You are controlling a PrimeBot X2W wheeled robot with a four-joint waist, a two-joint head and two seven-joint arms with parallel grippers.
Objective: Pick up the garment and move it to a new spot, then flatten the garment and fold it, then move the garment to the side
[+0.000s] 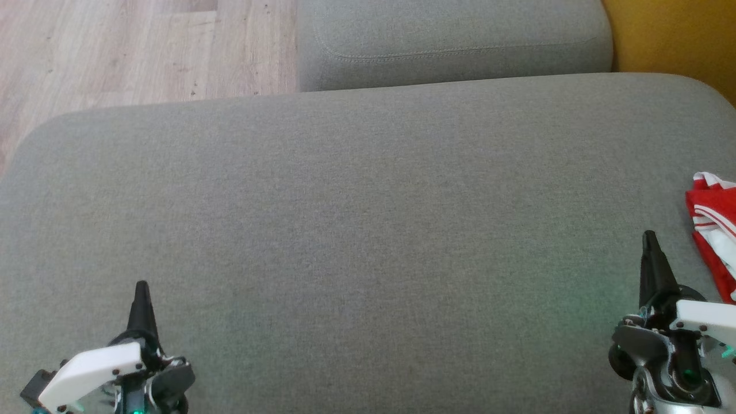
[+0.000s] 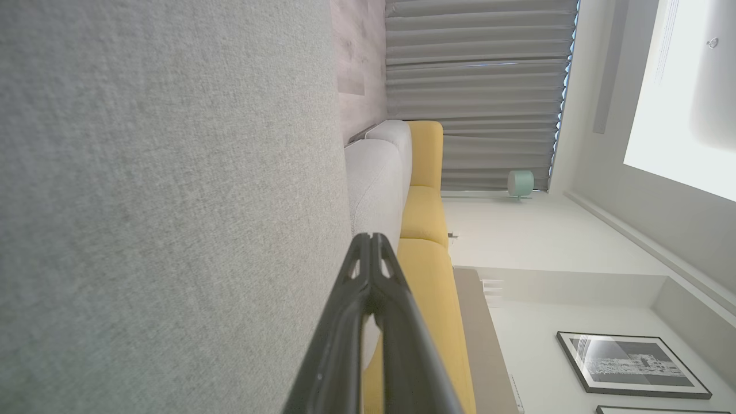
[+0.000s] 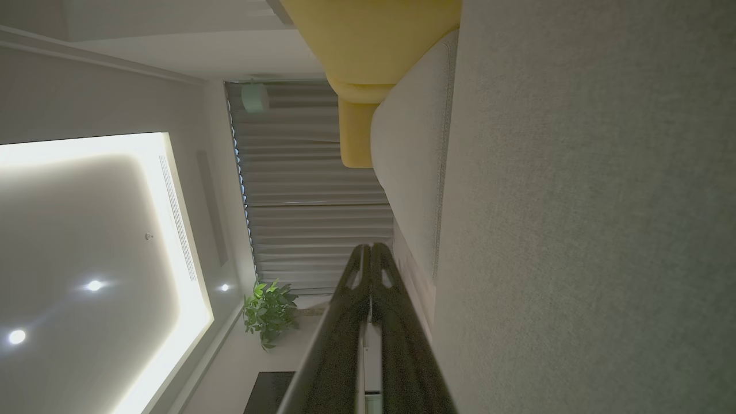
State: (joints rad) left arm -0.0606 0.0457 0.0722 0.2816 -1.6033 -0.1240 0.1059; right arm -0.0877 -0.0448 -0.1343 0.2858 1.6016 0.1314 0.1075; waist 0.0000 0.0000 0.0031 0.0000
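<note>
The garment, red with white stripes, lies folded at the right edge of the grey cushion, partly cut off by the head view's border. My right gripper hovers just left of it, fingers pressed together and empty, tips a short way from the cloth. At the lower left my left gripper is shut too, holding nothing, far from the garment. In the wrist views, the left gripper and the right gripper both show their fingers closed tip to tip above the cushion.
A second grey cushion lies behind the big one, with wooden floor at the upper left and a yellow seat at the upper right. The wrist views show curtains and a potted plant.
</note>
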